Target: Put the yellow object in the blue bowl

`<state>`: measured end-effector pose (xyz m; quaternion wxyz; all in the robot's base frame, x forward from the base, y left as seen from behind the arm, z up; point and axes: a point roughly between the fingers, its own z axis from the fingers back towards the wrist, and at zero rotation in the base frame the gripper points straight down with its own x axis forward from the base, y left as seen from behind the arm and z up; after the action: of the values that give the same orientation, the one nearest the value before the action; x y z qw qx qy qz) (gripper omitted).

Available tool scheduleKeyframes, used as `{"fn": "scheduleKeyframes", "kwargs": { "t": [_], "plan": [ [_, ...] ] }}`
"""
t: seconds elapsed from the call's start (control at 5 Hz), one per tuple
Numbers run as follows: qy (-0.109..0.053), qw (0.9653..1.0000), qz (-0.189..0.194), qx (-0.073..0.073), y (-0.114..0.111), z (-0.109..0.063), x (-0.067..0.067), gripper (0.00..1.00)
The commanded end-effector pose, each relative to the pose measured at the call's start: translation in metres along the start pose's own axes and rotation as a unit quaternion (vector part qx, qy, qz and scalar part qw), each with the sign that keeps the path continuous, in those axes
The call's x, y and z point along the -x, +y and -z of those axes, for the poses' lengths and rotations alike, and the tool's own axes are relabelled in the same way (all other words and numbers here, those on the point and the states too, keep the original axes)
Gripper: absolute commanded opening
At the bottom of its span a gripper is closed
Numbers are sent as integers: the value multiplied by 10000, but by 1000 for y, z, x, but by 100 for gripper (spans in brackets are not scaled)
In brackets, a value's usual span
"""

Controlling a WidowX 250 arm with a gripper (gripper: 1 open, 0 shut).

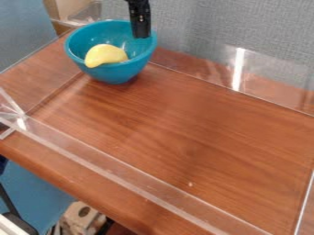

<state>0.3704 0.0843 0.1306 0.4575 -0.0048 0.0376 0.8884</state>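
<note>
The yellow object (pixel 106 55), a small curved banana-shaped toy, lies inside the blue bowl (pixel 123 66) at the back left of the wooden table. My gripper (pixel 141 32) is a dark narrow shape hanging just above the bowl's far right rim, apart from the yellow toy. Its fingers look pressed together, shut on nothing.
Low clear plastic walls (pixel 245 69) run around the brown wooden tabletop (pixel 185 119). A grey fabric wall stands behind the bowl. Below the table's front edge some clutter (pixel 84 220) sits on the floor.
</note>
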Motion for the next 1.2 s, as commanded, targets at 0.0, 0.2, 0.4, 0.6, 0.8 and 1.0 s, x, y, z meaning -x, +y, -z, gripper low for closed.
{"fn": "scheduleKeyframes", "kwargs": {
  "t": [0.0,0.2,0.4,0.6,0.8,1.0],
  "plan": [
    [109,9995,161,232,0,-20,6,100],
    [100,9997,104,187,2,-15,0,100],
    [94,9998,50,151,4,-13,-5,0],
    [89,9999,-4,114,7,-10,-10,0],
    [93,9999,-78,109,5,-19,0,0],
    [95,9998,-137,105,5,-29,10,0]
  ]
}}
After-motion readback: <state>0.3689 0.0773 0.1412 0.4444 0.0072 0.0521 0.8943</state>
